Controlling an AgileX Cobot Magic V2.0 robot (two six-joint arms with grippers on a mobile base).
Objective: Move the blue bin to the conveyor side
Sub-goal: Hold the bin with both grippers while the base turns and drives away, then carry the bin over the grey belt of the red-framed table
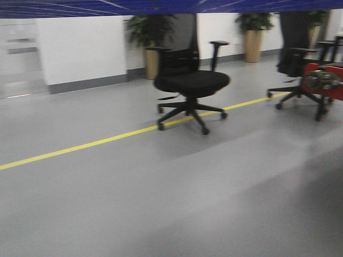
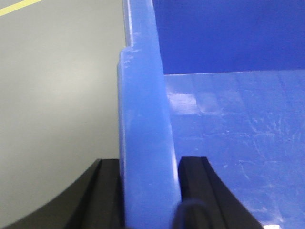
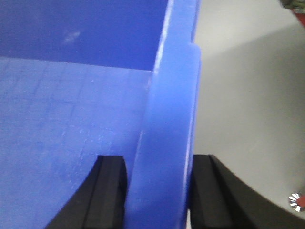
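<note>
Blue bin [image 2: 143,105] looked rigid, smooth, empty, likely light. Left gripper [image 2: 150,188] and right gripper [image 3: 159,188] each clamped on opposite side walls: sound hold, some slip risk.

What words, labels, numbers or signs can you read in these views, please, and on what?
None can be read.
The blue bin shows bare plastic in both wrist views, with no print.
The red object at the front view's right edge is too blurred to show any lettering.
</note>
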